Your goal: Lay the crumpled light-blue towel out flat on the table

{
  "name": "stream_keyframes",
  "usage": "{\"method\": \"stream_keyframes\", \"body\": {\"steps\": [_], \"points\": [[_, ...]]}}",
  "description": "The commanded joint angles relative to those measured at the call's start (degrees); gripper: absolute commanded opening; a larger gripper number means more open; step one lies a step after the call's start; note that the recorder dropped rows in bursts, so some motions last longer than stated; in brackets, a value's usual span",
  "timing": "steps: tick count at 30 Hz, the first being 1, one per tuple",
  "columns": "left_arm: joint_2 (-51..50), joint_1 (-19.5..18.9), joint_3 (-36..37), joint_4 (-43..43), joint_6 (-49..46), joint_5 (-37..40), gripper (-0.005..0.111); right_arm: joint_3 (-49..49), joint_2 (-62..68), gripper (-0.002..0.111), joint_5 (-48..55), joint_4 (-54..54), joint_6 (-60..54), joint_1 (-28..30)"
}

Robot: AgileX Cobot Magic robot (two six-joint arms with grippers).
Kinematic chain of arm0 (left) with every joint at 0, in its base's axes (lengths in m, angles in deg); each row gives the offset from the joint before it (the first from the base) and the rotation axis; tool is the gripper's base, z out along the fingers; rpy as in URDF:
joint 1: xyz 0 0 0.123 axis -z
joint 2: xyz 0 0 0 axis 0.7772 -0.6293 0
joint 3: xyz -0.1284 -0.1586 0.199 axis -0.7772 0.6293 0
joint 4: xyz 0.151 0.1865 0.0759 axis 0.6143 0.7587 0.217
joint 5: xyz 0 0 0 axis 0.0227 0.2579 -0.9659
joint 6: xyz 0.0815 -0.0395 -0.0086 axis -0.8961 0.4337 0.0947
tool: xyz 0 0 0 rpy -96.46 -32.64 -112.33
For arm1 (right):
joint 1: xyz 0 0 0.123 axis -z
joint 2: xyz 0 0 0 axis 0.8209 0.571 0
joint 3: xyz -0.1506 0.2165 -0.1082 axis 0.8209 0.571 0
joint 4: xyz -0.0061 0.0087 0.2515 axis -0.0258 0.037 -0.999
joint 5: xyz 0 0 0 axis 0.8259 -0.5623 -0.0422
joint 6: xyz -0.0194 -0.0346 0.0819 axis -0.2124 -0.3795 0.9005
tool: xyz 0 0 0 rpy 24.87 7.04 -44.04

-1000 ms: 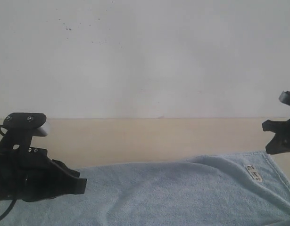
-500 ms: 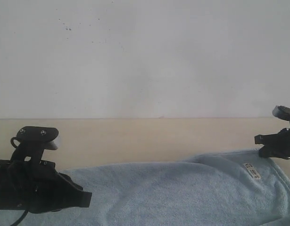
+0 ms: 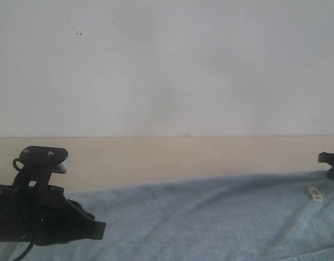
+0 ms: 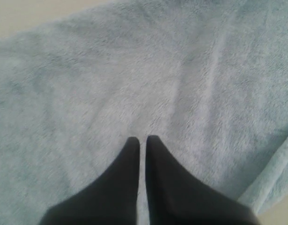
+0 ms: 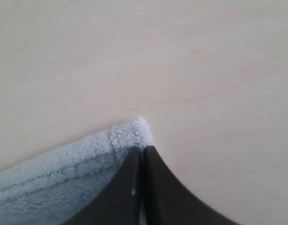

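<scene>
Desk (image 3: 156, 155) is a wide beige top. The towel (image 3: 210, 217) lies across its near part, far hem running almost straight, and the cloth is mostly flat with only shallow ripples. Handling call: terry cloth is light, soft and limp, with no stiffness, so it drapes and drags on the wood instead of sliding freely. It isn't fragile. The pile gives good grip, but pushing just bunches it. Best hold looks like the hemmed corners and edges, pulled outward under tension, since mid-cloth pinches only raise a tent. Left claw (image 4: 142, 139) sits over the towel's left part, well inside its hem. Its fingers are drawn together to a thin slit, and I can't tell if any pile is nipped. Right claw (image 5: 143, 149) is closed tight on the towel's far right corner, fluffy tip poking out past the fingertips onto bare wood. White care tag (image 3: 314, 191) lies on the towel just inside that corner. Versus half a second back, the right claw has gone outward and lower, the tag went with it, and the hump near the towel's right end has pulled out. The left arm has barely shifted.
</scene>
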Motion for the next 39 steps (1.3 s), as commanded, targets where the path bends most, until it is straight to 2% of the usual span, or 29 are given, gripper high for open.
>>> {"method": "stream_keyframes", "body": {"steps": [1, 4, 7, 9, 10, 11, 14, 18, 20, 23, 24, 26, 28, 30, 32, 34, 37, 39], "points": [[-0.09, 0.19, -0.35, 0.12, -0.14, -0.50, 0.005, 0.83, 1.90, 0.002, -0.59, 3.21, 2.48, 5.28], [0.13, 0.19, -0.35, 0.02, -0.14, 0.61, 0.005, -0.54, 0.96, 0.002, 4.54, -3.43, -1.31, 6.43], [1.35, 0.19, -0.35, 0.02, -0.62, 0.23, 0.005, -5.44, -1.90, 0.002, 23.13, -21.74, -14.52, 6.43], [1.17, 0.19, -0.35, 0.02, -4.03, -1.56, 0.005, -6.07, -4.08, 0.002, 34.03, -31.73, -17.72, 5.80], [0.63, 0.19, -0.35, 0.02, -4.81, -1.94, 0.005, -6.07, -5.06, 0.002, 35.98, -30.59, -16.63, 4.90], [-0.68, 0.19, -0.35, 0.02, -5.12, -1.69, 0.005, -6.07, -6.31, 0.002, 37.07, -25.00, -12.35, 3.53], [-5.95, 0.19, -0.25, 0.02, -7.01, 0.47, 0.005, -0.97, -10.32, 0.000, 31.39, -11.96, -0.20, -1.66], [-6.21, 0.19, -1.27, 0.02, -7.50, 0.81, 0.005, 16.25, -22.72, 0.000, 13.27, -13.29, -8.00, -6.78], [-4.84, 0.19, -2.06, 0.02, -7.50, 2.25, 0.005, 26.51, -32.56, 0.000, -4.34, -17.88, -15.02, -10.71], [-2.27, 0.19, -2.93, 0.59, -7.70, 2.17, 0.005, 35.59, -45.80, 0.000, -30.70, -24.78, -24.16, -18.93], [-1.64, 0.19, -3.21, 1.01, -7.70, 1.91, 0.005, 37.00, -48.54, 0.000, -35.55, -24.63, -24.48, -21.07], [-0.80, 0.19, -3.33, 1.01, -7.70, 0.68, 0.005, 38.15, -54.23, 0.000, -33.22, -23.73, -24.89, -25.22], [-0.69, 0.19, -3.33, 1.01, -7.70, 0.38, 0.005, 38.80, -57.62, 0.000, -20.88, -23.22, -26.24, -28.06], [-1.34, 0.19, -3.33, 1.01, -7.70, 1.09, 0.005, 38.97, -58.76, 0.000, -4.15, -18.80, -26.00, -30.21], [-2.48, 0.19, -3.33, 1.01, -7.70, 2.33, 0.005, 38.97, -58.34, 0.000, 2.56, -12.84, -15.98, -31.06], [-3.92, 0.19, -3.33, 1.01, -7.70, 3.84, 0.005, 38.97, -57.07, 0.000, -0.20, -0.30, 4.91, -30.40], [-4.64, 0.19, -3.90, 1.47, -9.09, 9.87, 0.005, 38.97, -54.36, 0.000, -0.61, 36.10, 39.65, -25.56], [-4.64, 0.19, -4.86, 1.46, -13.38, 15.20, 0.005, 38.71, -52.40, 0.000, 5.11, 62.11, 59.51, -21.21]]}}
